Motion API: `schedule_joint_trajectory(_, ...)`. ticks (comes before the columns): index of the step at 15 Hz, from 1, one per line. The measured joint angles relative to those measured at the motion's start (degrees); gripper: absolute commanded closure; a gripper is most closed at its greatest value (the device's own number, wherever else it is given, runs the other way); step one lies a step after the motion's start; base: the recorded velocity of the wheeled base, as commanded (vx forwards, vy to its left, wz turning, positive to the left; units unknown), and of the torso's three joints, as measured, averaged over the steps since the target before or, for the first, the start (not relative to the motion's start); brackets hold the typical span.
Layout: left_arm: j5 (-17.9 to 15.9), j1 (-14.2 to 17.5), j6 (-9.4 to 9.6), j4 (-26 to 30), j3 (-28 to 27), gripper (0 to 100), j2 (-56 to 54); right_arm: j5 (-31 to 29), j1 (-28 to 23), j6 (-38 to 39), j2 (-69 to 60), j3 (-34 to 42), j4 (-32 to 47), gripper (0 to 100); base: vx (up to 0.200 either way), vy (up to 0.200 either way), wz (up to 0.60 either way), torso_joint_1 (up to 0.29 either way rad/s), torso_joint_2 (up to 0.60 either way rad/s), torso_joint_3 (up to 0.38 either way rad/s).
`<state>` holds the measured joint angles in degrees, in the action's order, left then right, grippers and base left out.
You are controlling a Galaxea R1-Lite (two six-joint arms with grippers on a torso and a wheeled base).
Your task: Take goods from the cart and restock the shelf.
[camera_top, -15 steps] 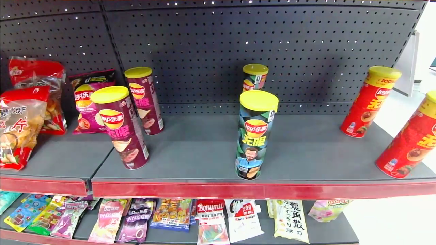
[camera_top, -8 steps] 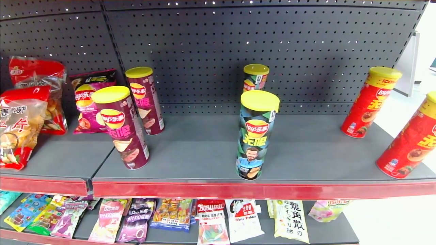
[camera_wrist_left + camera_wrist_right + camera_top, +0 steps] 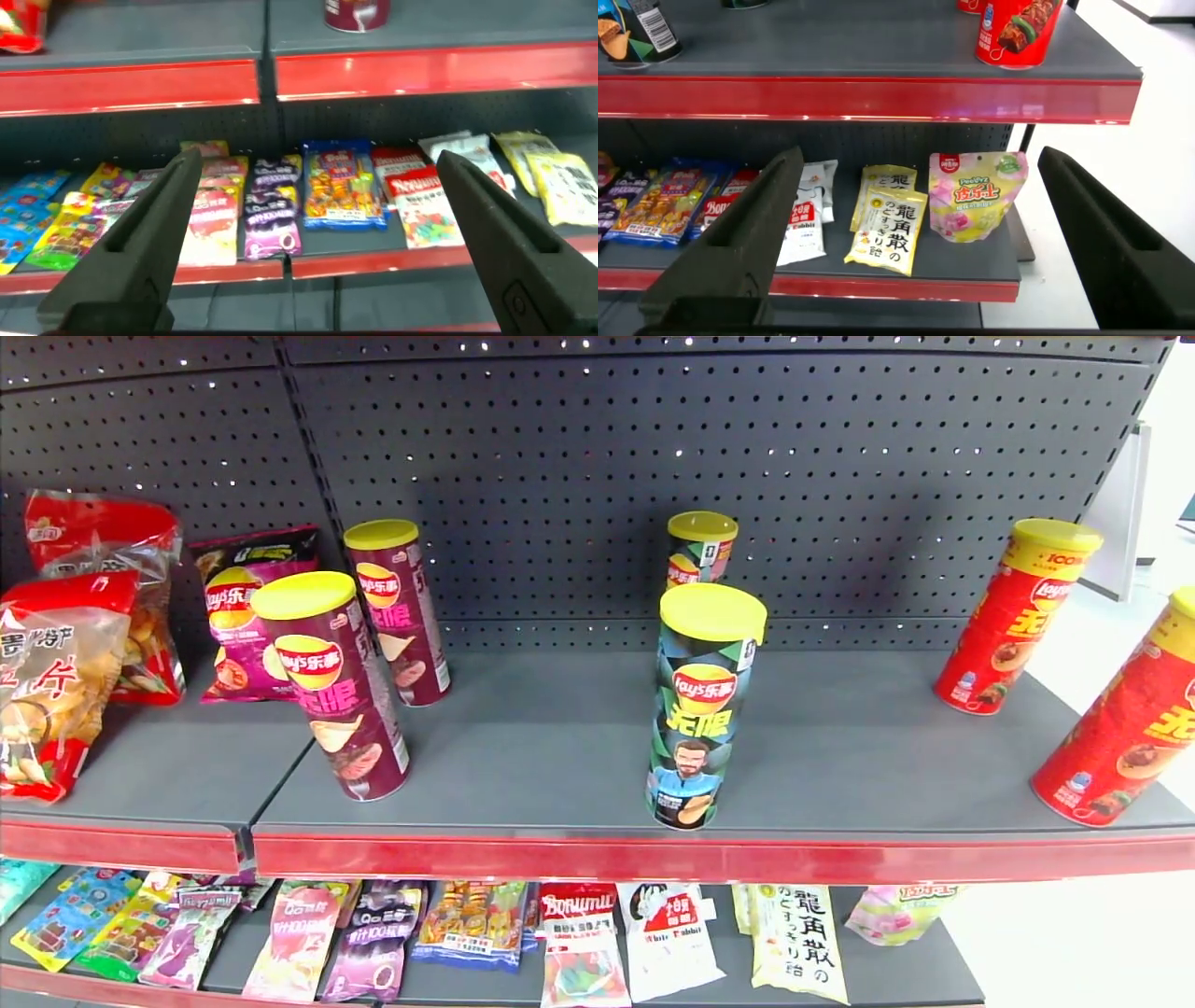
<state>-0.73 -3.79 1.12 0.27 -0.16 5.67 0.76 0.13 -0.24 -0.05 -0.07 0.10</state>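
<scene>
**Both grippers spread and empty below the can shelf**

The landmark is the green can (image 3: 702, 705), which stands upright at the front of the shelf (image 3: 560, 747), close to its red front strip (image 3: 709, 859).

The left gripper (image 3: 318, 163) has its fingers wide apart and nothing between them. It is lower than the green can and to its left, facing the lower board (image 3: 374, 257) under the front purple can (image 3: 331, 683). Only the base of that can shows above it in the left wrist view.

The right gripper (image 3: 922, 154) is spread in the same way and holds nothing. It also is lower than the green can, facing the lower board under the stretch between this can and the near red can (image 3: 1125, 719). Both grippers are well apart from all the cans, and the red front strip lies between their level and the cans.

- **Behind the green can:** a second green can (image 3: 700, 549) stands at the back panel.
- **To its left:** the front purple can, then the rear purple can (image 3: 396, 611), a purple bag (image 3: 245, 616) and two red bags (image 3: 56, 681) (the bags lean, the cans are upright).
- **To its right:** the far red can (image 3: 1016, 614) and the near red can, well apart from it.
- **Below it:** flat packets (image 3: 579, 943) lie in a row on the lower board, with yellow packets (image 3: 887, 224) and a pink pouch (image 3: 976, 196) at the right end.
</scene>
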Motion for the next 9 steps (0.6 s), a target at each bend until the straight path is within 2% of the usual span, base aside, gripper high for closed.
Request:
schedule_joint_trajectory(4, 0.02, 3.08, 0.02, 0.0, 0.0, 0, -3.06, 0.0, 0.05, 0.0, 0.02, 0.02, 0.0, 0, 0.0, 0.0, 0.0, 0.0, 0.0, 0.0)
schedule_joint_trajectory(9, 0.02, 3.84, 0.0, 0.05, 0.06, 0, -4.99, 0.02, -0.02, -0.16, 0.02, 0.02, 0.0, 0, 0.0, 0.0, 0.0, 0.0, 0.0, 0.0)
